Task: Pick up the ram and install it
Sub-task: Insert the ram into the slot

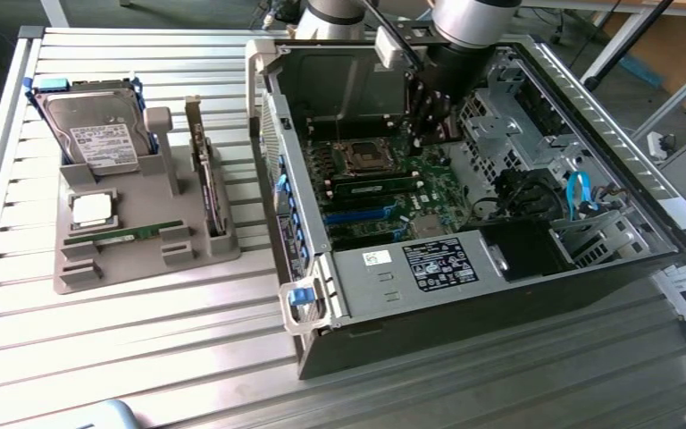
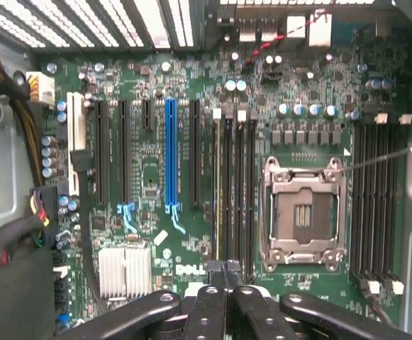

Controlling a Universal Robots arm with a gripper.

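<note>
Clenched with its black fingers pressed together, the pincer hangs empty inside the open black computer case, above the green motherboard. In the wrist view its tips sit just over the end of the bank of long black memory slots beside the silver processor socket. A long, narrow green ram stick stands on its long edge in the grey moulded holder tray on the slatted metal worktop, near the tray's front edge, well apart from the case. A square silver processor chip rests just behind it, and a silver hard drive stands at the tray's far end.
</note>
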